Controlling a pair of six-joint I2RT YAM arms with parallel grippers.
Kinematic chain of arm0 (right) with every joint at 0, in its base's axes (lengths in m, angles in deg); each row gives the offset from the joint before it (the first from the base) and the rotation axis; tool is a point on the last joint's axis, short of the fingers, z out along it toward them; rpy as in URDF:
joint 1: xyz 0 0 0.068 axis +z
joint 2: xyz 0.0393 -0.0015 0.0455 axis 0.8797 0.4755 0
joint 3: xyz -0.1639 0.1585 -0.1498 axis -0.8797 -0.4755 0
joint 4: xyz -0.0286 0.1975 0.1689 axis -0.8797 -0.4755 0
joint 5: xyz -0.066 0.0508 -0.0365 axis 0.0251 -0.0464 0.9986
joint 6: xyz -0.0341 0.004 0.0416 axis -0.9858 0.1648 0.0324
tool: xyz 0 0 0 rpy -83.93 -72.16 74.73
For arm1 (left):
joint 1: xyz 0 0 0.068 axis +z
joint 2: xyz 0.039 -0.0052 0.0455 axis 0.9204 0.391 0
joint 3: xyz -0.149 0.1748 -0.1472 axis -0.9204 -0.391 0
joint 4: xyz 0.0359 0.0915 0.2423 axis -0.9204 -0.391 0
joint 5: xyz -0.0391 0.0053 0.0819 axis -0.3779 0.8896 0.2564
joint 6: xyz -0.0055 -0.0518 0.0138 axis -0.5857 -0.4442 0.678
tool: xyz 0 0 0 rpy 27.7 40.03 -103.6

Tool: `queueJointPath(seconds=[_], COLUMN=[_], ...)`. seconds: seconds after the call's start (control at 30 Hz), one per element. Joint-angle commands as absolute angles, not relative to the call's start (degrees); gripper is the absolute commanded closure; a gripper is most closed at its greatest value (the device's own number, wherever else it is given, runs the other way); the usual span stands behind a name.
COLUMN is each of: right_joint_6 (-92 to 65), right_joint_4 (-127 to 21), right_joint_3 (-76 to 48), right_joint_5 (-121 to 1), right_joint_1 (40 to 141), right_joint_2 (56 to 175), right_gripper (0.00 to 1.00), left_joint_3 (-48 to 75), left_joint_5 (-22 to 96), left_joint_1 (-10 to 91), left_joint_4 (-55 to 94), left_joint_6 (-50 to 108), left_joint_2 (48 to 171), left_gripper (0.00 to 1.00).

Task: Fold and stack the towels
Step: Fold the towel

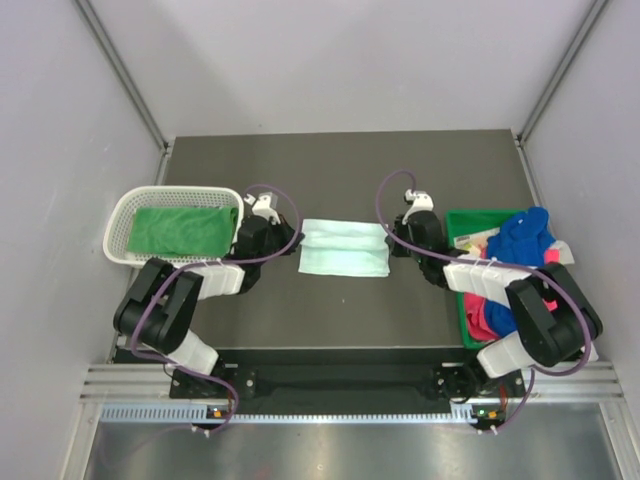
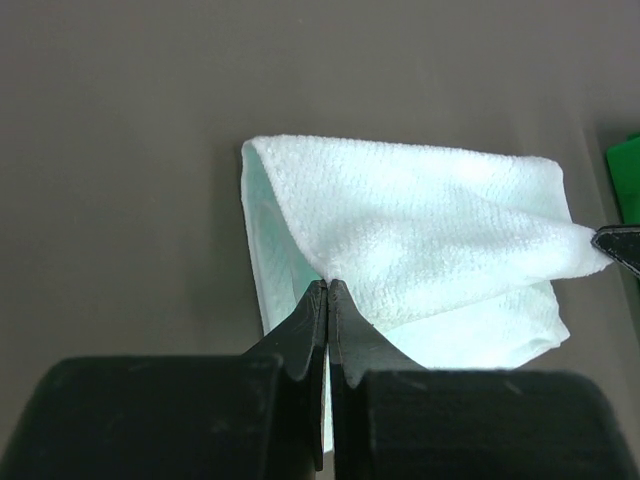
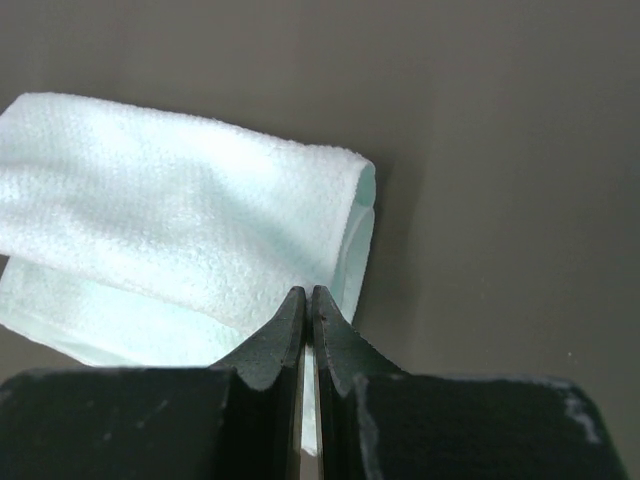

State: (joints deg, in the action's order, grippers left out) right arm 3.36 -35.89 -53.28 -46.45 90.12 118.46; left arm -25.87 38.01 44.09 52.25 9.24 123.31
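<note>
At the middle of the dark surface (image 1: 340, 170), your pale mint terry towel (image 1: 345, 248) is soft, light and floppy, with left hand (image 2: 328, 285) and right hand (image 3: 307, 292) each clamped on one end, so take it by the corners.

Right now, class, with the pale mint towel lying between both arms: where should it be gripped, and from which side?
Likely by its short ends, one arm from each side. The pale mint towel lies long across the table, layers showing at both ends, so a top layer pinches easily there. The left fingers and right fingers are shut there.
</note>
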Motion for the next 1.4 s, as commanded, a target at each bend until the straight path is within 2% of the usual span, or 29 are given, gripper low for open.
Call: queueJointPath(seconds=[0.0,0.8,0.9,0.97,1.0,1.03,1.17,1.37], right_joint_6=[4.5,7.0,7.2,7.6,7.8,8.1,8.7,9.7], right_joint_4=[-33.9,-33.5,-33.4,-33.3,-33.2,-33.2,-34.8,-42.8], right_joint_3=[-54.5,-60.1,-60.5,-61.0,-61.2,-61.7,-61.8,-58.1], right_joint_5=[-44.9,-44.0,-44.2,-44.4,-44.6,-45.0,-45.0,-42.7], right_joint_1=[91.4,93.6,93.6,93.7,93.7,93.9,93.9,94.1], right_joint_2=[115.4,112.0,112.2,111.7,111.6,110.7,108.7,105.8], right_gripper=[0.98,0.96,0.91,0.85,0.83,0.77,0.67,0.67], left_joint_3=[-27.3,-31.8,-32.0,-32.8,-33.2,-33.8,-34.7,-34.0], left_joint_5=[37.0,35.3,35.0,35.3,35.9,35.9,36.0,38.9], left_joint_1=[43.8,43.1,43.1,43.0,43.0,43.0,42.8,42.3], left_joint_4=[54.6,54.6,53.2,53.0,53.0,53.2,52.0,43.9], left_joint_6=[9.6,7.8,8.0,7.8,7.7,7.6,7.0,7.7], left_joint_2=[121.2,119.5,119.0,118.3,117.9,117.2,114.0,106.0], left_gripper=[1.00,1.00,0.99,0.93,0.89,0.81,0.73,0.71])
